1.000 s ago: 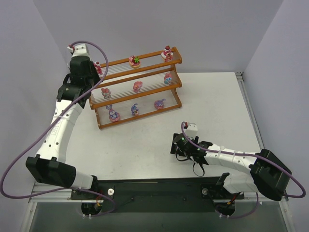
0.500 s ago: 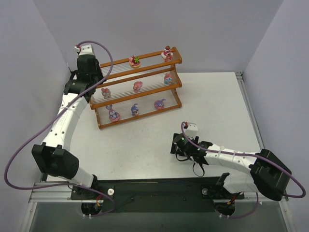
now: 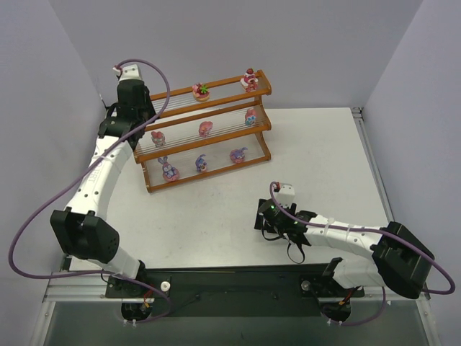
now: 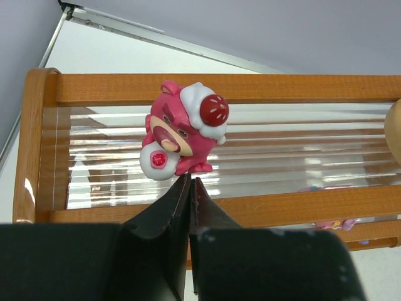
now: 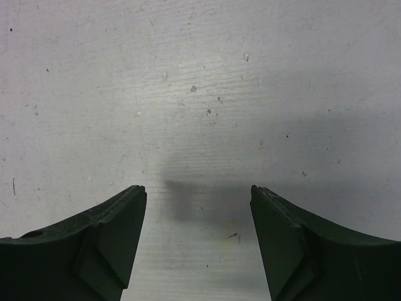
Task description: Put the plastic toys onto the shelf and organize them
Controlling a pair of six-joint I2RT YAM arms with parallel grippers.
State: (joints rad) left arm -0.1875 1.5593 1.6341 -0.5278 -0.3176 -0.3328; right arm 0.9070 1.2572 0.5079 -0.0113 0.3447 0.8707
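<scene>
Well, pink bear (image 4: 182,141) centre-frame — we reckon light, stiff, slick (pinch flanks); left gripper (image 4: 190,183) closed, empty; right gripper (image 5: 198,200) wide.

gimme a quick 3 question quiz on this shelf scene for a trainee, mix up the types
1. True or false: the right pincer holds a toy.
2. How many toys stand on the bottom tier of the shelf? A) one B) three C) five
3. Fill in: the pink bear just beyond the shut left pincer stands on the shelf's ___ tier.
Key: 1 false; 2 B; 3 top.
</scene>
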